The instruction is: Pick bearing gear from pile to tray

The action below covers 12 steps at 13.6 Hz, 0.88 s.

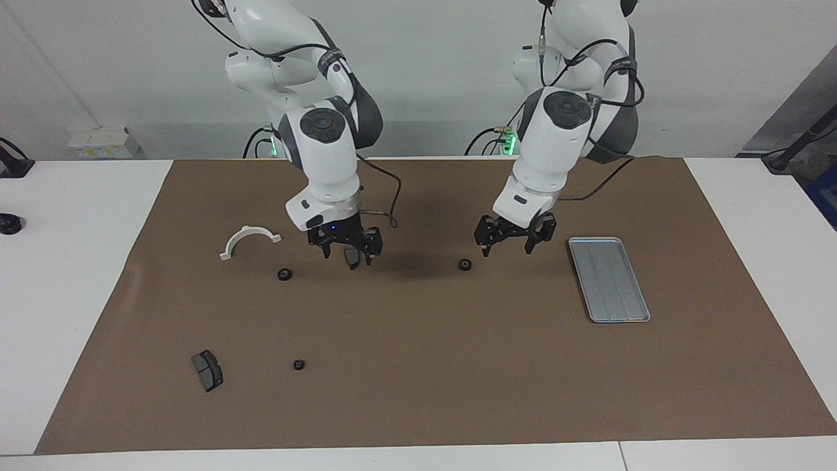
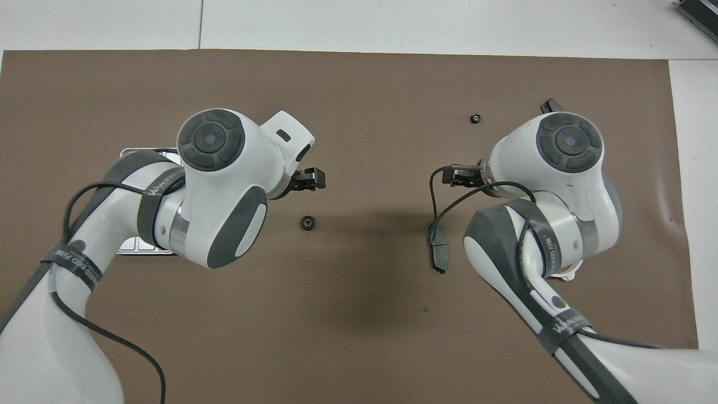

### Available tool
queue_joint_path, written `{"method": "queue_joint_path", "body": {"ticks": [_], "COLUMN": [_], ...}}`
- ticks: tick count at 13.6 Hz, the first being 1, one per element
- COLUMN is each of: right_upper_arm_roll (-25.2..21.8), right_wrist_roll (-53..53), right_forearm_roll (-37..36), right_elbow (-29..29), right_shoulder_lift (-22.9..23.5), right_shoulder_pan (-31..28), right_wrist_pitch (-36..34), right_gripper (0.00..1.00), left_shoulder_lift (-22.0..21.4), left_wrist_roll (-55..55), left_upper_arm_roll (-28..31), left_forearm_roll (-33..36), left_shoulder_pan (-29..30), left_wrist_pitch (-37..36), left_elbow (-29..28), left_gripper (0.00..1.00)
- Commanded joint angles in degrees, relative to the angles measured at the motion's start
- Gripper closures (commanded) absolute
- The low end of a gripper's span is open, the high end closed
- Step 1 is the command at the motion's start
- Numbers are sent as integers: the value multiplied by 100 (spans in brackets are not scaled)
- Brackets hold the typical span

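A small black bearing gear (image 1: 465, 264) lies alone on the brown mat, between the pile and the silver tray (image 1: 608, 279). It also shows in the overhead view (image 2: 307, 223). My left gripper (image 1: 508, 243) hangs open and empty well above the mat, between that gear and the tray. My right gripper (image 1: 346, 252) is open, high over a dark brake pad (image 1: 352, 257) of the pile. Two more gears (image 1: 284, 274) (image 1: 299, 365), a white half-ring bracket (image 1: 248, 239) and a second brake pad (image 1: 207, 370) lie toward the right arm's end.
In the overhead view my left arm covers most of the tray (image 2: 137, 151), and my right arm covers the bracket and one gear. The brown mat (image 1: 418, 392) covers the table, with white table (image 1: 65, 294) at both ends.
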Motion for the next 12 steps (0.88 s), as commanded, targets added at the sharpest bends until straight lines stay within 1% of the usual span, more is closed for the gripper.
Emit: {"method": "queue_joint_path", "body": {"ticks": [1, 3, 4, 6, 8, 10, 12], "right_upper_arm_roll": [77, 68, 76, 68, 76, 77, 68], "right_wrist_roll": [-1104, -1510, -1677, -1749, -1811, -1811, -1828], "right_forearm_roll": [224, 224, 224, 224, 224, 224, 224], "right_elbow": [-564, -951, -1075, -1242, -1514, -1717, -1823], "right_shoulder_lift": [-151, -108, -55, 59, 60, 16, 7], "right_shoulder_pan": [-507, -779, -876, -938, -1044, -1044, -1062], "right_wrist_pitch": [420, 895, 1149, 1397, 1651, 1705, 1854], "right_gripper": [0, 0, 0, 0, 0, 0, 0], "left_shoulder_lift": [-88, 210, 264, 282, 282, 273, 264], "left_wrist_roll": [-98, -107, -107, -89, -63, -54, -54], "left_upper_arm_roll": [93, 102, 102, 102, 93, 102, 93], "left_forearm_roll": [34, 51, 51, 95, 174, 174, 174], "left_shoulder_pan": [-257, -416, -416, -416, -416, -416, -416], "left_wrist_pitch": [624, 861, 1019, 1213, 1590, 1653, 1644], "left_elbow": [-698, -761, -822, -953, -1251, -1323, -1384], "left_gripper": [0, 1, 5, 14, 20, 25, 35]}}
